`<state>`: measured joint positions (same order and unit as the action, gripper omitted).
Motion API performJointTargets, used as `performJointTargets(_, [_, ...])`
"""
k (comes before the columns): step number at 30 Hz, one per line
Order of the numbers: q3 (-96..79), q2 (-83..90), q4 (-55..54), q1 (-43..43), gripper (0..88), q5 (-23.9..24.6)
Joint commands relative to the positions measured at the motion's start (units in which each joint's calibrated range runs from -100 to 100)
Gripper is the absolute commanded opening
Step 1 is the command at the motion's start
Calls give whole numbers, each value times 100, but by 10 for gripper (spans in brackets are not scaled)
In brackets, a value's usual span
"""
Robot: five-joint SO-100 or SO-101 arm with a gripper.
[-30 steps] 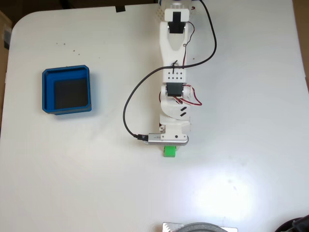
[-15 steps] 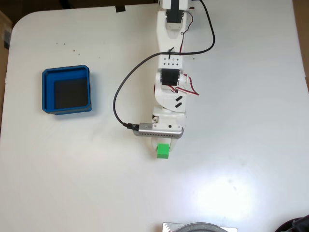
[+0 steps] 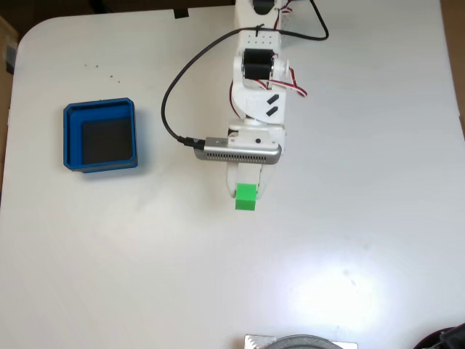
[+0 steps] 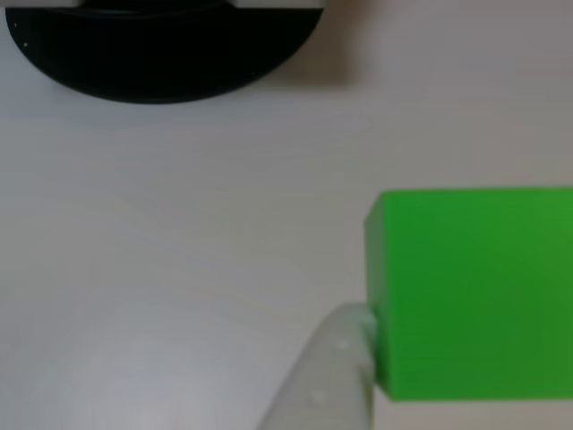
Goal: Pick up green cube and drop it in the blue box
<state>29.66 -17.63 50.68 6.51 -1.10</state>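
Between my jaws (image 3: 247, 190), closed on its sides, sits the small bright green solid cube (image 3: 246, 197) above the white surface (image 3: 349, 240). The square shallow bright blue tray (image 3: 100, 136) lies well apart, toward the fixed view's left and slightly up.

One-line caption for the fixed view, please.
White arm's gripper holds the green cube at mid-table, with the blue box off to the left.

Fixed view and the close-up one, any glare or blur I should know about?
Fixed view: sharp, with soft glare on the table below the green cube. Other view: slightly soft; the cube is cut off at the right edge and the near fingertip is blurred.
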Motion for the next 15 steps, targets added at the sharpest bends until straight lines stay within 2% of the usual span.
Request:
performJointTargets(1, [122, 1010, 953, 44, 11, 24])
performJointTargets(7, [157, 1186, 1344, 113, 12, 24])
performJointTargets(15, [166, 1144, 1336, 869, 12, 29])
